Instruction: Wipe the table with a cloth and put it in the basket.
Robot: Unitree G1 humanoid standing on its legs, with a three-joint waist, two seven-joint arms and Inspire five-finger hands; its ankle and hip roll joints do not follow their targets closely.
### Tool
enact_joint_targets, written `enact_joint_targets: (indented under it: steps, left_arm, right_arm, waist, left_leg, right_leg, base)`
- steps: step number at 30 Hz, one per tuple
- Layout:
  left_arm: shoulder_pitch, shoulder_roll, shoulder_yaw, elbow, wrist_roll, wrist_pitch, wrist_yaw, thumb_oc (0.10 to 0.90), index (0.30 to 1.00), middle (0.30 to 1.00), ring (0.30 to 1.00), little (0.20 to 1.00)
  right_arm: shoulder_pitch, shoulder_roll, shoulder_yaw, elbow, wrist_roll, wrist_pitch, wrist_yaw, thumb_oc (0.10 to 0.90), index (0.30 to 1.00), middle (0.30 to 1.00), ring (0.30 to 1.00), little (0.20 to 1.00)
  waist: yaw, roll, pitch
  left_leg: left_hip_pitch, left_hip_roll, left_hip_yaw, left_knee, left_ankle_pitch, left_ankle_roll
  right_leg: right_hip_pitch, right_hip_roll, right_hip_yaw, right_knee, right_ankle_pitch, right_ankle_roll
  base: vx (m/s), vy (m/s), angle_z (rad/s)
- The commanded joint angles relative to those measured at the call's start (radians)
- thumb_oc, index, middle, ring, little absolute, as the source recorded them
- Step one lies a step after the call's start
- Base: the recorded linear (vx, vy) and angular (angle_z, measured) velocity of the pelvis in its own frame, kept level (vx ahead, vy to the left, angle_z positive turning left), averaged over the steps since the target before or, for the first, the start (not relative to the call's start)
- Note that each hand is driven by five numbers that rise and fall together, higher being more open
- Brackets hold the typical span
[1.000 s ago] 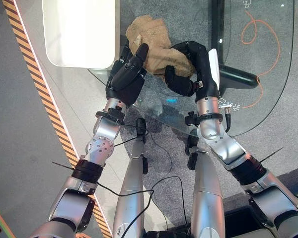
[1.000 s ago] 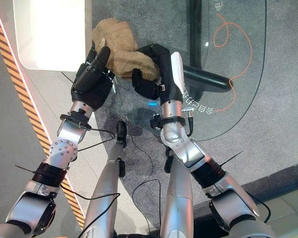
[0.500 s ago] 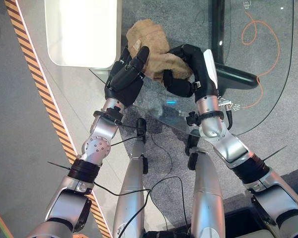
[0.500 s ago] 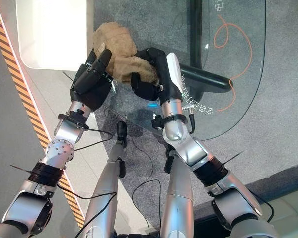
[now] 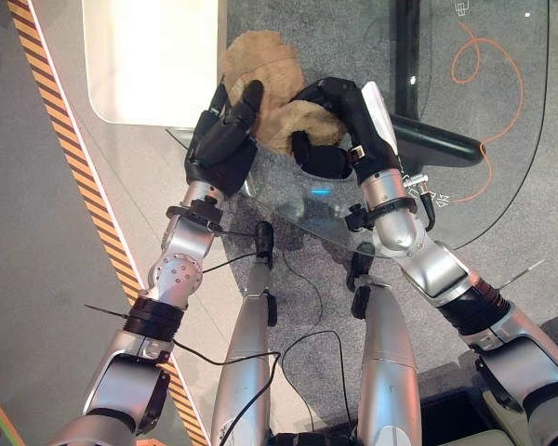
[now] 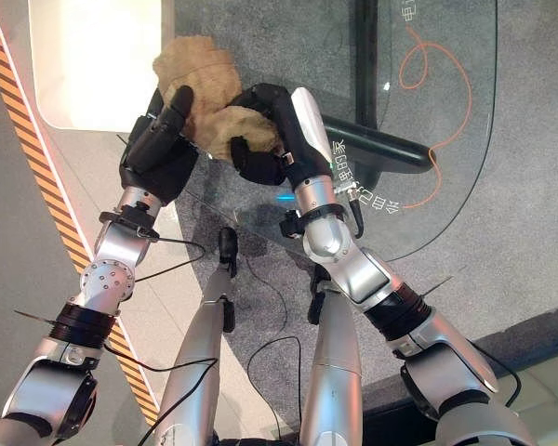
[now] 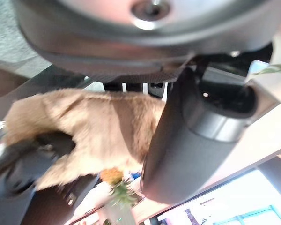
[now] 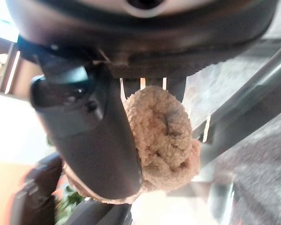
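A tan fluffy cloth (image 5: 265, 70) is held bunched in the air over the left edge of the round glass table (image 5: 446, 243), right beside the white basket (image 5: 149, 56). My left hand (image 5: 219, 149) is at the cloth's left side, with its thumb lying on top and its fingers tucked against the edge, only starting to close. My right hand (image 5: 339, 121) is curled round the cloth's right part. In the right wrist view a roll of cloth (image 8: 164, 131) sits between the thumb (image 8: 98, 140) and the fingers. The left wrist view has the cloth (image 7: 93, 131) just past the thumb (image 7: 187, 140).
A dark table leg (image 5: 437, 144) and a looping orange cable (image 5: 488, 65) show through the glass on the right. Orange-and-black striped tape (image 5: 74, 167) runs along the floor on the left. Grey carpet lies under the table.
My right hand has carried the cloth to the left through the air, so it now hangs near the basket's side.
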Motion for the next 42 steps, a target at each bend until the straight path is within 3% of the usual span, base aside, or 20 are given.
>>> enact_joint_targets:
  steps: [1, 19, 20, 21, 23, 31, 36, 42]
  left_arm:
    - [-0.145, -0.021, -0.057, -0.187, 0.031, -0.03, -0.152, 0.1, 0.3, 0.3, 0.3, 0.2]
    - [-0.144, -0.027, -0.043, -0.188, 0.032, -0.086, -0.115, 0.1, 0.3, 0.3, 0.3, 0.2]
    - [-0.144, -0.03, -0.04, -0.187, 0.035, -0.097, -0.106, 0.1, 0.3, 0.3, 0.3, 0.2]
    - [-0.143, -0.031, -0.038, -0.188, 0.035, -0.102, -0.102, 0.1, 0.3, 0.3, 0.3, 0.2]
    - [-0.144, -0.03, -0.035, -0.185, 0.039, -0.123, -0.084, 0.1, 0.3, 0.3, 0.3, 0.2]
    - [-0.13, -0.048, -0.002, -0.181, 0.067, -0.248, -0.007, 0.1, 0.3, 0.3, 0.3, 0.2]
    - [-0.132, -0.066, 0.032, -0.179, 0.162, -0.398, 0.164, 0.1, 0.3, 0.3, 0.3, 0.2]
    - [-0.139, -0.076, 0.06, -0.183, 0.251, -0.468, 0.295, 0.1, 0.3, 0.3, 0.3, 0.2]
  right_arm:
    - [-0.153, 0.031, 0.013, -0.072, -0.007, -0.07, 0.023, 0.1, 0.3, 0.3, 0.3, 0.2]
    - [-0.155, 0.031, 0.009, -0.078, -0.004, -0.074, 0.016, 0.1, 0.3, 0.3, 0.3, 0.2]
    - [-0.155, 0.031, 0.008, -0.078, 0.001, -0.071, 0.017, 0.13, 0.326, 0.326, 0.326, 0.23]
    - [-0.154, 0.032, 0.007, -0.077, 0.004, -0.071, 0.016, 0.295, 0.467, 0.467, 0.467, 0.395]
    - [-0.151, 0.035, 0.005, -0.074, 0.008, -0.072, 0.013, 0.8, 0.9, 0.9, 0.9, 0.9]
    - [-0.136, 0.048, -0.011, -0.069, 0.01, -0.083, 0.005, 0.8, 0.9, 0.9, 0.9, 0.9]
    - [-0.136, 0.07, -0.016, -0.053, 0.002, -0.089, 0.0, 0.8, 0.9, 0.9, 0.9, 0.9]
    - [-0.148, 0.078, -0.021, -0.043, 0.008, -0.089, -0.009, 0.8, 0.9, 0.9, 0.9, 0.9]
  waist:
    - [0.029, -0.025, -0.026]
    - [0.03, -0.029, -0.026]
    - [0.03, -0.029, -0.026]
    - [0.031, -0.029, -0.026]
    - [0.031, -0.029, -0.026]
    - [0.035, -0.031, -0.026]
    - [0.041, -0.034, -0.026]
    - [0.047, -0.035, -0.026]
  left_leg:
    - [0.027, -0.044, 0.062, 0.123, -0.179, 0.049]
    - [0.021, -0.044, 0.061, 0.128, -0.182, 0.046]
    - [0.02, -0.043, 0.062, 0.129, -0.183, 0.046]
    - [0.02, -0.044, 0.062, 0.129, -0.182, 0.047]
    - [0.022, -0.044, 0.061, 0.127, -0.182, 0.047]
    - [0.023, -0.047, 0.055, 0.122, -0.179, 0.046]
    - [0.016, -0.05, 0.049, 0.126, -0.179, 0.043]
    - [0.014, -0.052, 0.046, 0.129, -0.178, 0.039]
  right_leg:
    - [0.088, 0.028, 0.011, -0.289, 0.151, 0.04]
    - [0.084, 0.027, 0.007, -0.291, 0.152, 0.04]
    - [0.083, 0.026, 0.008, -0.291, 0.151, 0.04]
    - [0.083, 0.026, 0.008, -0.291, 0.151, 0.04]
    - [0.086, 0.027, 0.008, -0.293, 0.151, 0.039]
    - [0.087, 0.03, 0.007, -0.293, 0.149, 0.038]
    - [0.083, 0.032, 0.005, -0.288, 0.142, 0.035]
    - [0.083, 0.033, 0.002, -0.281, 0.136, 0.034]
  base:
    - [0.0, 0.0, 0.0]
    - [0.0, 0.0, 0.0]
    - [0.0, 0.0, 0.0]
    - [0.0, 0.0, 0.0]
    - [0.0, 0.0, 0.0]
    - [0.0, 0.0, 0.0]
    - [0.0, 0.0, 0.0]
    - [0.0, 0.0, 0.0]
